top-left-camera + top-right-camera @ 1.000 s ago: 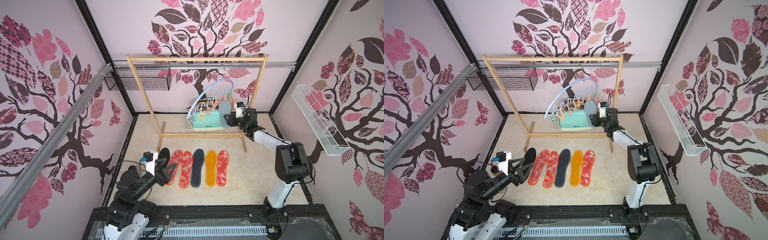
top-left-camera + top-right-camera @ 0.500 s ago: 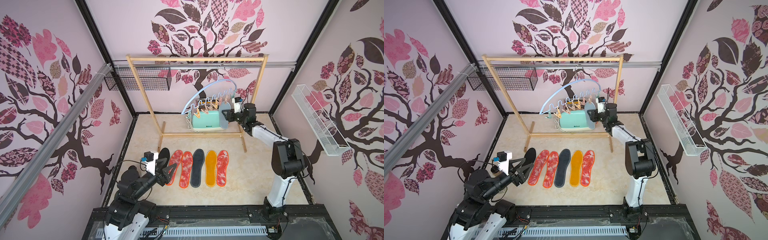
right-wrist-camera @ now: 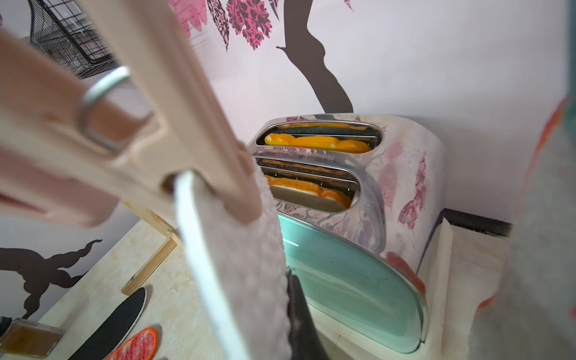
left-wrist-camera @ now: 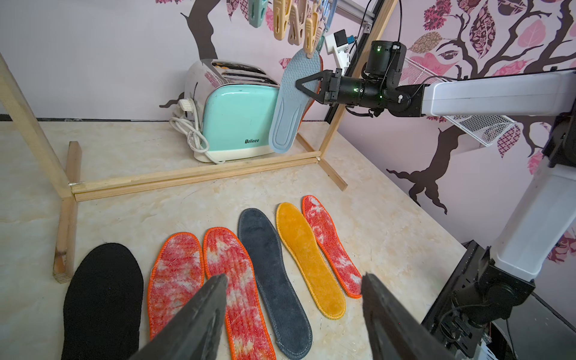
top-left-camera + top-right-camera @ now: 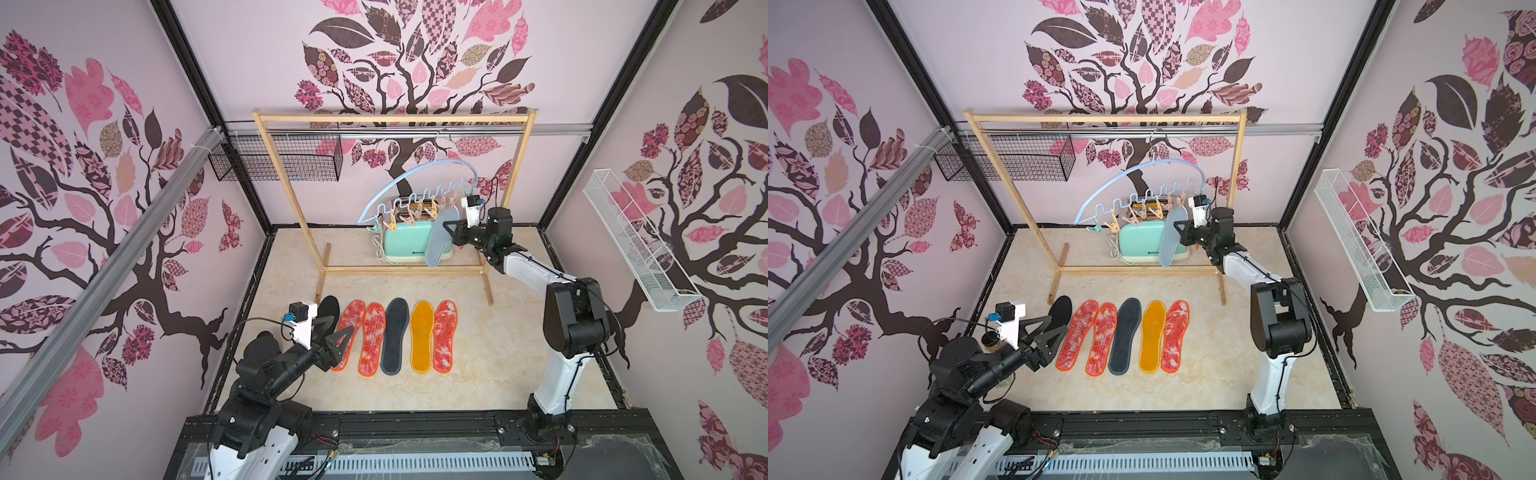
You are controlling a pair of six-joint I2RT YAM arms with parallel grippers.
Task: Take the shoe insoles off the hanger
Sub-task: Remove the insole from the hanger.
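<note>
**Fig.** R claw (image 5: 445, 225) clamped on pale blue-grey insole (image 5: 439, 243). Insole is pegged to hanger (image 5: 415, 176) on wooden rack (image 5: 390, 119), nr far edge of worktop (image 5: 503, 357). L claw (image 5: 337, 332) apart, empty, over near-left end of row of six insoles (image 5: 394, 336) lying mid-worktop.

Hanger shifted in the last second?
Yes. The hanger swung leftward in a top view; its low tip now sits beyond the toaster's left edge.

- Robot lab booth dressed as a home corner.
- Leafy wallpaper panels (image 5: 415, 62) in black metal framing (image 5: 190, 62).
- Two robot arms (image 5: 577, 328) at a marble-look table (image 5: 498, 374).
- Garment rack (image 5: 390, 119), toaster (image 5: 405, 245), wire basket (image 5: 278, 162).
</note>
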